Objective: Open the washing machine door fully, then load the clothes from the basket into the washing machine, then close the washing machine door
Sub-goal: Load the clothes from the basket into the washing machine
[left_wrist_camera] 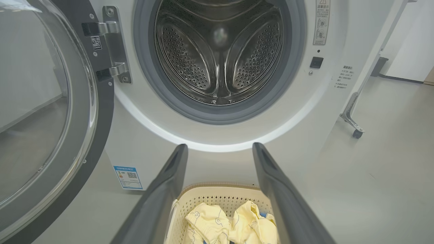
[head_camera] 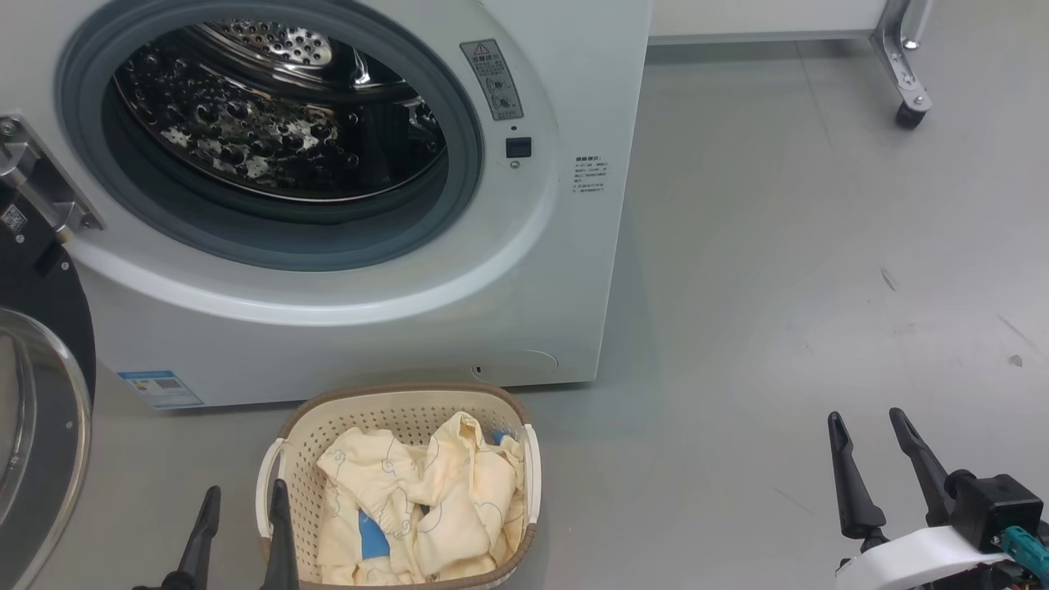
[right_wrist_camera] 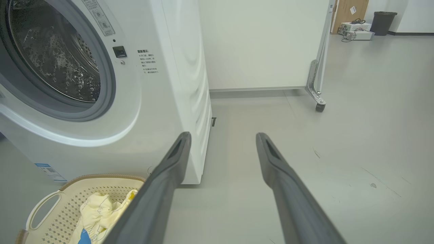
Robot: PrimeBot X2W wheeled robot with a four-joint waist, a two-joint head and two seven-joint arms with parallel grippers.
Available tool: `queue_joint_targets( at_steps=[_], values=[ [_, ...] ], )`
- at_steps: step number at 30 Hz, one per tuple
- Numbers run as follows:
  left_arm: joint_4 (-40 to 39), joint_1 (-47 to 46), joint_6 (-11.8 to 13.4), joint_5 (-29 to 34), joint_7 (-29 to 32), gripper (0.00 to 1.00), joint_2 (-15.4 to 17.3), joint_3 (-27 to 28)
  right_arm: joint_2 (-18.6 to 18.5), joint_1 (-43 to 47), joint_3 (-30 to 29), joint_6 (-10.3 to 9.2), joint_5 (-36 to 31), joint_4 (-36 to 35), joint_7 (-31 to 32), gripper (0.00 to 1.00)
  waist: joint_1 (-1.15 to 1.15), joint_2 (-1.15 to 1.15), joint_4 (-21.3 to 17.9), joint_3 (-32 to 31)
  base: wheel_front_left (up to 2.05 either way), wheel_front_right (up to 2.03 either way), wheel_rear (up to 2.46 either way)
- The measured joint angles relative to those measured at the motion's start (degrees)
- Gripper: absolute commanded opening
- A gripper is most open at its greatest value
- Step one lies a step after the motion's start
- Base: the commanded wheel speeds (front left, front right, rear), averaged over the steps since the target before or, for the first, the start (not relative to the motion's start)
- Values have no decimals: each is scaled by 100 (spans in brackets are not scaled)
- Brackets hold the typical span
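Observation:
The white washing machine stands open, its steel drum bare inside. Its black-rimmed glass door is swung wide to the left on a metal hinge. On the floor before the washer, the cream basket holds pale yellow clothes with a blue piece among them. My left gripper is open, well above and short of the basket, pointing forward at the washer; in the left wrist view its fingers frame the basket. My right gripper is open over bare floor, far right of the basket.
Grey floor stretches to the right of the washer. A white panel on a castor leg stands at the back right. Further off in the right wrist view are a dark bin and some boxes.

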Motion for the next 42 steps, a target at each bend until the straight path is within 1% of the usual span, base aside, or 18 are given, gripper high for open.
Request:
queue_joint_targets(
  at_steps=[5, 8, 15, 22, 24, 27, 32, 33, 35, 36, 42],
  values=[
    [-29, -2, -3, -31, 0, 100, 0, -176, -1, -10, 0, 9, 9, -9, 2, 100, 0, 0, -17, 220, 0, 0, 0],
    [-29, -11, -3, -46, 0, 100, 0, -291, 4, -54, 2, 68, 60, -36, 29, 100, 0, 0, -31, 404, 0, 0, 0],
    [-71, -63, 53, -94, 0, 100, 2, -483, -34, -196, -30, 125, 90, -104, 43, 100, 0, 0, -70, 886, 0, 0, 0],
    [-109, -466, 113, -96, 0, 100, 3, -602, -115, -391, -112, 153, 125, -147, 86, 100, 1, 0, -121, 1428, 0, 0, 0],
    [-100, -572, 132, -96, -1, 100, 3, -628, -127, -470, -118, 199, 132, -155, 85, 100, 0, 0, -138, 1583, 0, 0, 0],
    [-14, -745, 135, -94, 0, 100, 3, -691, -127, -605, -118, 212, 149, -183, 85, 100, 1, 0, -166, 1815, 0, 0, 0],
    [276, -1071, 141, -101, 0, 100, 2, -836, -131, -750, -114, 287, 182, -182, 85, 100, 1, 0, -228, 2192, 0, 0, 0],
    [520, -1409, 138, -113, 0, 100, 1, -953, -132, -881, -90, 354, 223, -183, 85, 100, 1, 0, -294, 2488, 0, 0, 0],
    [748, -1703, 98, -237, 4, 100, 0, -979, -134, -1004, -71, 403, 224, -183, 85, 100, 1, 0, -355, 2709, 0, 0, 0],
    [993, -2007, 97, -366, 158, 100, 0, -985, -130, -1145, -18, 453, 224, -185, 85, 100, 1, 0, -429, 2923, 0, 0, 0],
    [1484, -2575, 96, -475, 406, 100, -2, -981, -49, -1309, 27, 505, 243, -130, 83, 100, 1, 0, -619, 3309, 0, 0, 0]
  ],
)
